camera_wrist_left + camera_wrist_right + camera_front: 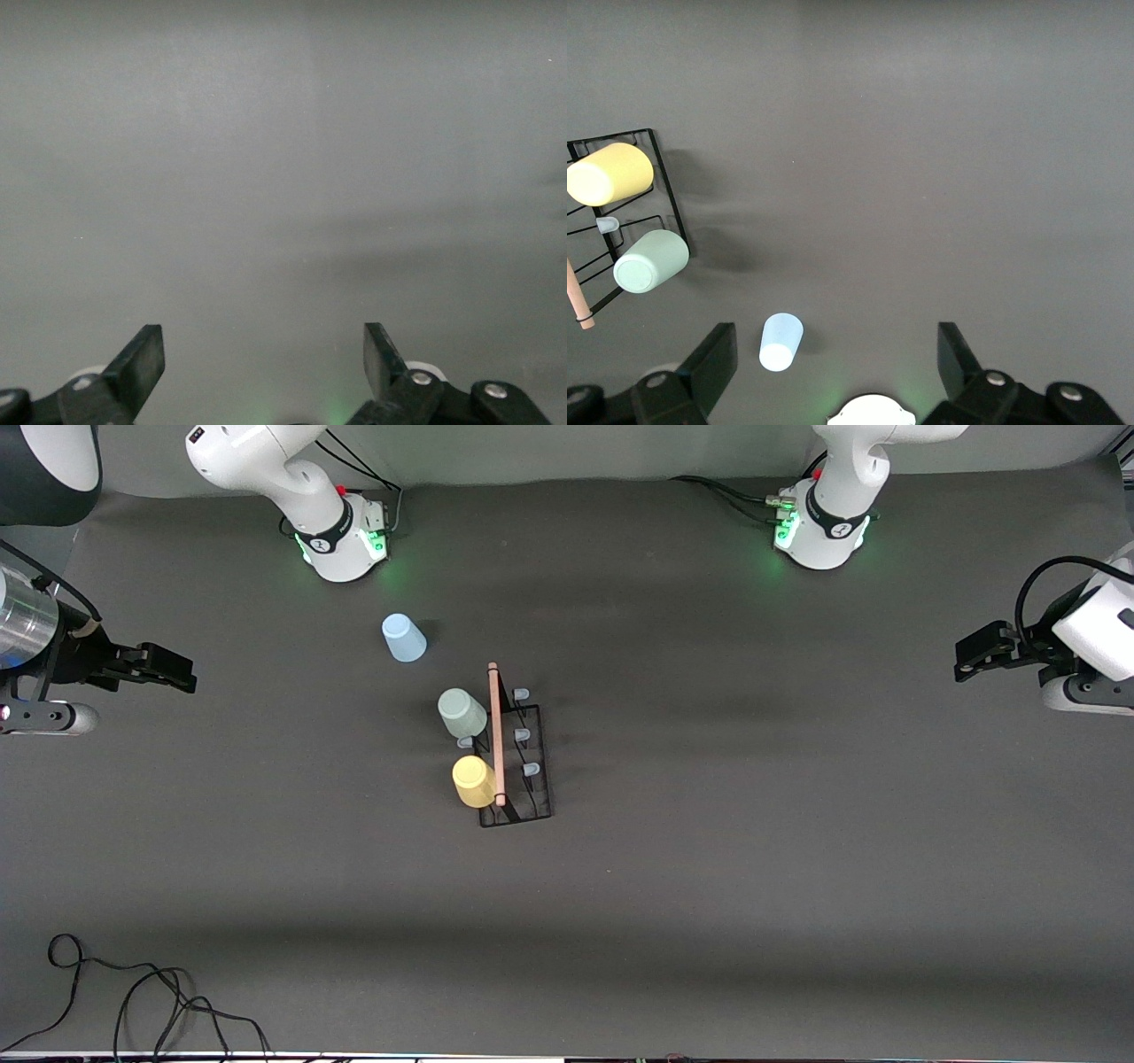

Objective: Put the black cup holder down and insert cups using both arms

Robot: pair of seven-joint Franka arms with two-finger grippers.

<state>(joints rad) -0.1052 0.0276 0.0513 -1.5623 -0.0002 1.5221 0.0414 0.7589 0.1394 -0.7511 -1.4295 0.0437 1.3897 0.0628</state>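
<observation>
The black cup holder [532, 797] stands mid-table, its wooden rod [496, 735] running along the top. The yellow cup [473, 781] and the grey-green cup [462, 713] sit on pegs on its side toward the right arm's end. The light blue cup [404, 638] stands alone on the table, farther from the front camera, toward the right arm's base. My right gripper [182, 676] hangs open and empty over the right arm's end of the table. Its wrist view shows its open gripper [835, 335], the holder [667, 190] and all three cups. My left gripper [964, 662] [264, 332] is open and empty over the left arm's end.
The green-lit arm bases [345, 540] [819, 536] stand along the table's back edge. A loose black cable [133, 992] lies at the front corner at the right arm's end. A grey mat [709, 886] covers the table.
</observation>
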